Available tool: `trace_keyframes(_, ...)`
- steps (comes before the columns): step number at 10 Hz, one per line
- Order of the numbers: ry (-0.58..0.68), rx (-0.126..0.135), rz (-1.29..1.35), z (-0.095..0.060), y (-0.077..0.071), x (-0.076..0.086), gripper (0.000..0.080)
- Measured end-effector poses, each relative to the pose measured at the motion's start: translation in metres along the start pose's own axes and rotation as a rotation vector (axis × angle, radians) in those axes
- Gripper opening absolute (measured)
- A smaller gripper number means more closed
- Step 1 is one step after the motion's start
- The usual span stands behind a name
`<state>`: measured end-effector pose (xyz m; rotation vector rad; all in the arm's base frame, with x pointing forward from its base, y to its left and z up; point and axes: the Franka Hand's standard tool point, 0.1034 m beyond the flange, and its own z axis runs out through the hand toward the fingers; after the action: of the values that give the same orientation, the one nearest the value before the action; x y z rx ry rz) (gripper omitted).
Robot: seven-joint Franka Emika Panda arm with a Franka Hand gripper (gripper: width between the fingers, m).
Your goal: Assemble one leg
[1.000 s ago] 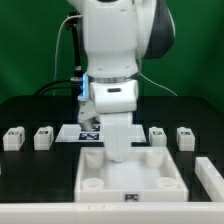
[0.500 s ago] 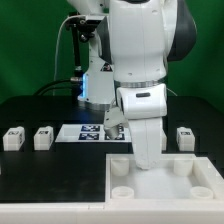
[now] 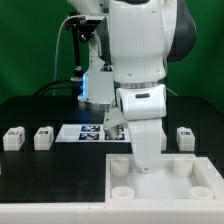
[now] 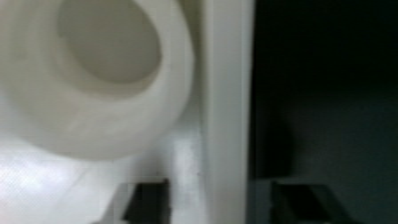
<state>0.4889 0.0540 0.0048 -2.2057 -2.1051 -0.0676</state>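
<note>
The large white tray-like piece [image 3: 172, 186] lies at the front on the exterior view's right. My gripper [image 3: 146, 166] reaches down onto its far rim. In the wrist view the rim wall [image 4: 221, 120] runs between my two dark fingers [image 4: 146, 200], and my gripper [image 4: 222, 202] is opening. A round socket [image 4: 111, 45] of the tray shows beside the wall. Two legs [image 3: 12, 138] [image 3: 43, 137] stand in a row on the exterior view's left, and a third leg [image 3: 185, 136] stands on its right. All are apart from the gripper. A fourth leg is hidden behind the arm.
The marker board [image 3: 84, 132] lies on the black table behind the tray, between the legs. The robot's base and cables [image 3: 82, 70] stand at the back. A green wall closes the scene behind.
One second ago the tray and my gripper were nearer the middle. Both slid together toward the exterior view's right. Over the last half second my gripper has been opening.
</note>
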Motion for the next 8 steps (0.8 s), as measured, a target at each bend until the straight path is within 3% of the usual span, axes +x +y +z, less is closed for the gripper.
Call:
trace_keyframes(1, 0.0, -0.001, 0.0, -0.0001, 0.0002, -0.0001, 0.0411)
trace_keyframes(2, 0.0, -0.003, 0.0, -0.0004, 0.0008, -0.0001, 0.0579)
trace_keyframes(3, 0.0, -0.003, 0.001, -0.0005, 0.001, -0.0002, 0.0579)
trace_keyframes(4, 0.001, -0.004, 0.001, -0.0005, 0.001, -0.0002, 0.0635)
trace_keyframes(8, 0.001, -0.004, 0.001, -0.0006, 0.0011, -0.0003, 0.0648)
